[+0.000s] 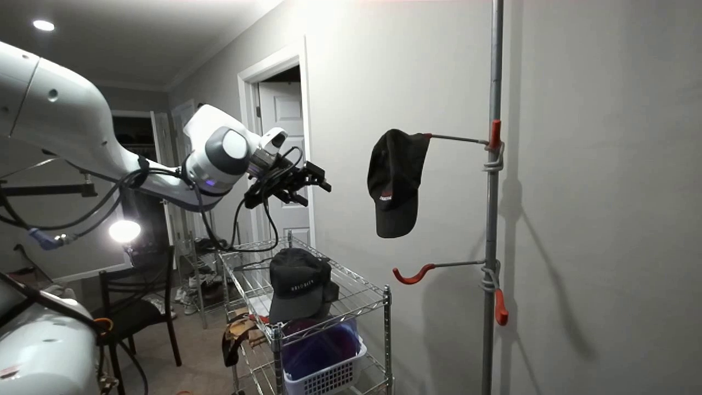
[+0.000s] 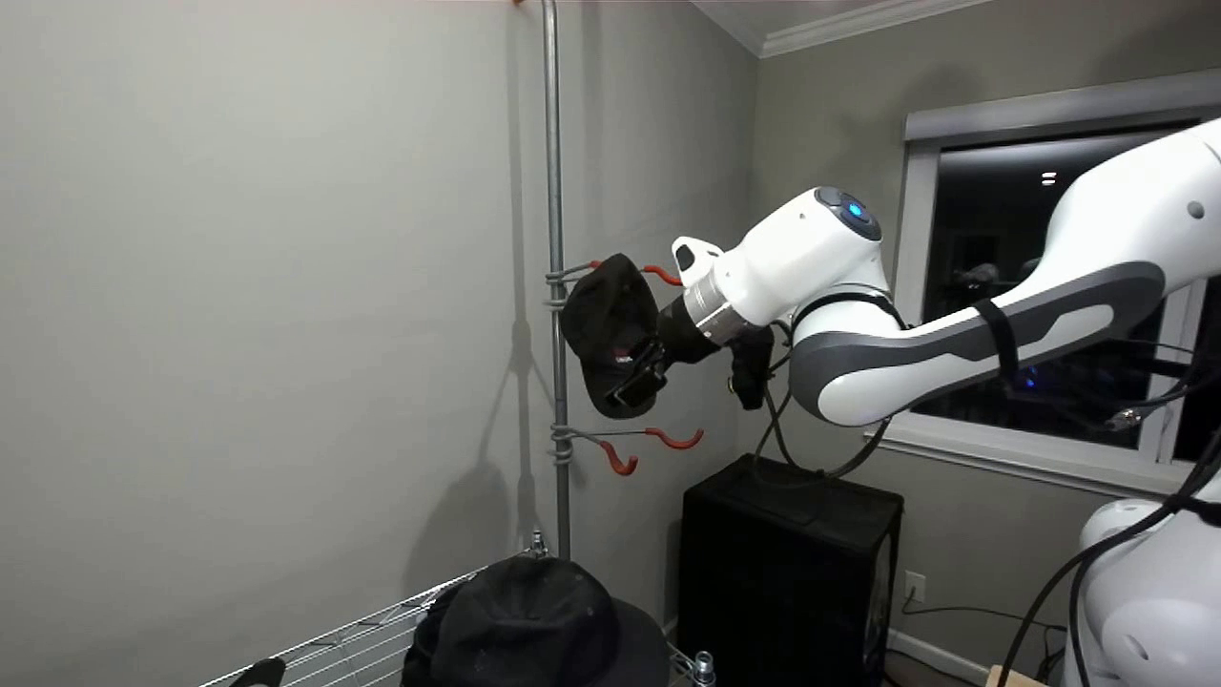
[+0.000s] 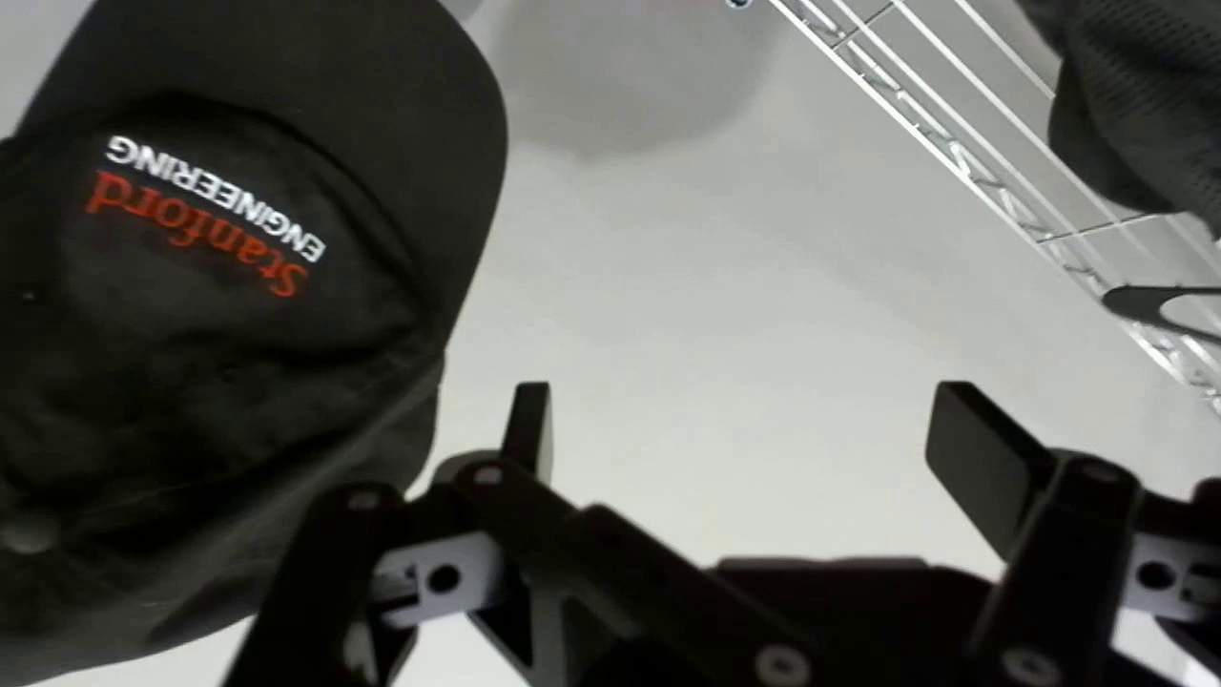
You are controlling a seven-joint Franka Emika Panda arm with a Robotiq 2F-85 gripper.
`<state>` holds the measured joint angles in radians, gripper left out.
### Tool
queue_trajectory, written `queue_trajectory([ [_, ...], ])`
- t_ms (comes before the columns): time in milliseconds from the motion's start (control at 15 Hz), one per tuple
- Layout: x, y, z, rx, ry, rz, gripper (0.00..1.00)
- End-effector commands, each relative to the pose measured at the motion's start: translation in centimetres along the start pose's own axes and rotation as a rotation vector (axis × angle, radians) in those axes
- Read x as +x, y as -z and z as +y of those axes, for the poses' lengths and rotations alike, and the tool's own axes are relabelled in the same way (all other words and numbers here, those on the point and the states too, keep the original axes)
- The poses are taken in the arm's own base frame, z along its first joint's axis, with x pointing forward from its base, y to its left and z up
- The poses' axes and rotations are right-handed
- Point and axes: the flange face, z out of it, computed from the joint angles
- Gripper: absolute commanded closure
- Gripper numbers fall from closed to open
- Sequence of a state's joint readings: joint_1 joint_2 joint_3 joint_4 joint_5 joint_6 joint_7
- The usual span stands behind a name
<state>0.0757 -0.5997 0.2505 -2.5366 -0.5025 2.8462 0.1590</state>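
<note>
My gripper [image 3: 739, 429] is open, with only grey wall between its fingers in the wrist view. It also shows in an exterior view [image 1: 316, 193], in the air short of a black cap. This black cap [image 1: 397, 175] hangs brim down from an upper hook on a grey metal pole [image 1: 494, 219]. In the wrist view the cap [image 3: 219, 353] lies left of the fingers and carries red and white lettering. In an exterior view the gripper [image 2: 641, 382] overlaps the cap [image 2: 603, 320], but an exterior view from elsewhere shows them apart.
Lower red-tipped hooks [image 1: 414, 276] stick out from the pole. A wire shelf [image 1: 388, 340] below bears dark caps [image 1: 296, 282], with a white basket [image 1: 329, 376] beneath. A chair [image 1: 137, 321] stands behind. A large black box [image 2: 782, 563] stands under the arm.
</note>
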Motion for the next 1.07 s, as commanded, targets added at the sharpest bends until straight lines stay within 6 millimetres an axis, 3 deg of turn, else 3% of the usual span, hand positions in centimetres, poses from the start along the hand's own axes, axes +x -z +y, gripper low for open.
queue_trajectory([
  [0, -0.6, -0.2, 2.5, -0.041, -0.124, 0.042, 0.00],
  [533, -2.8, -1.3, 8.6, -0.079, -0.208, 0.094, 0.00],
  [733, -3.3, -2.2, 11.4, -0.078, -0.227, 0.108, 0.00],
  [1000, -3.4, -4.0, 13.6, -0.055, -0.215, 0.129, 0.00],
])
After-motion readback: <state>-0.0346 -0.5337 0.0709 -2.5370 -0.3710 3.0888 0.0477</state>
